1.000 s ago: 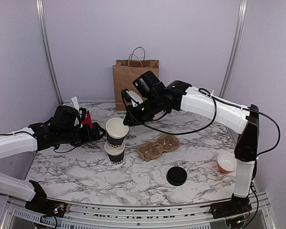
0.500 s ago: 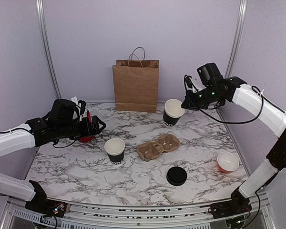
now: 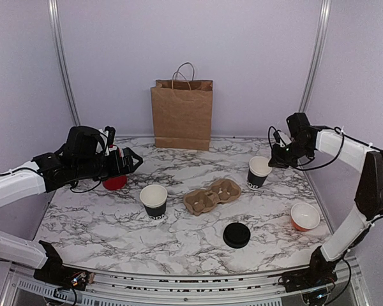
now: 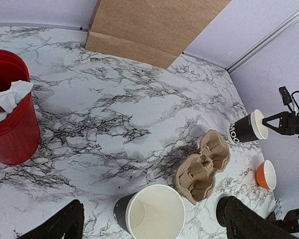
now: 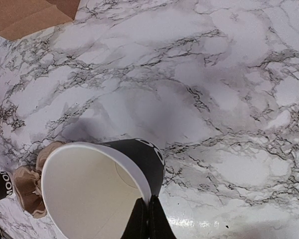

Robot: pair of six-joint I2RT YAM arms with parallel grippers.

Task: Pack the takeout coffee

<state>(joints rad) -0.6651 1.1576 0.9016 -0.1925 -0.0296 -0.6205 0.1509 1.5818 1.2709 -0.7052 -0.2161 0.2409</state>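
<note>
Two alike black paper takeout coffee cups with white insides and white print near the base show. One (image 3: 154, 201) stands alone at centre-left, right below my left wrist camera (image 4: 154, 214). My right gripper (image 3: 272, 162) is shut on the rim of the other (image 3: 258, 172) at the right side of the table; the pinch shows in the right wrist view (image 5: 149, 209), with the cup (image 5: 134, 164) in front of it. I cannot tell whether this cup touches the table. My left gripper (image 3: 129, 162) is open and empty, above the table by the red holder (image 3: 115, 182).
A brown paper bag (image 3: 182, 115) stands at the back. A cardboard cup carrier (image 3: 210, 194) lies mid-table, a flat black lid (image 3: 236, 234) in front of it. An orange bowl (image 3: 304, 217) sits at the right. The red holder (image 4: 10, 124) holds white items.
My right gripper lifted the upper cup off the stack at centre-left, carried it across to the right and lowered it there. The left arm has barely moved.
</note>
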